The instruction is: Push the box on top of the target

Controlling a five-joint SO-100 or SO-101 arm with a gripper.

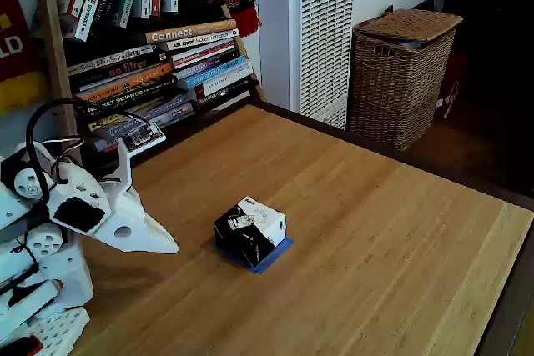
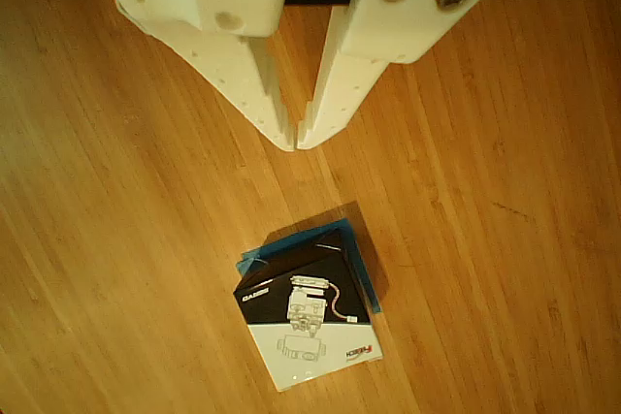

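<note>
One box [image 1: 249, 232] is sitting at centre frame of the fixed view, on the wooden worktop [image 1: 375, 231]. Blue tape of the target [image 1: 276, 256] is peeking out along the box's lower right edge there. In the other view the box [image 2: 307, 318] is lying at lower centre, with the target [image 2: 361, 269] showing as a thin blue strip along its upper and right sides. Box is covering most of the square, slightly skewed against it.

Tool [image 1: 164, 247] is hanging at lower left of the fixed view, pointed tip aimed toward the box, clear of it and apart. In the other view the tool [image 2: 296, 139] is entering from the top edge, its two white fingertips meeting at the tip; it is closed on nothing. Bare wood is lying between the tip and the box.

Judgement: the push looks close to finished, the box resting nearly on the target. Any remaining step is a small correction. Next move, if one is needed, is calling for a light nudge with the closed tip to square the box within the tape, low and slow so the box is not tipping or overshooting.

Background: bookshelf [image 1: 158, 56] at upper left, wicker basket [image 1: 400, 72] at upper right.
</note>
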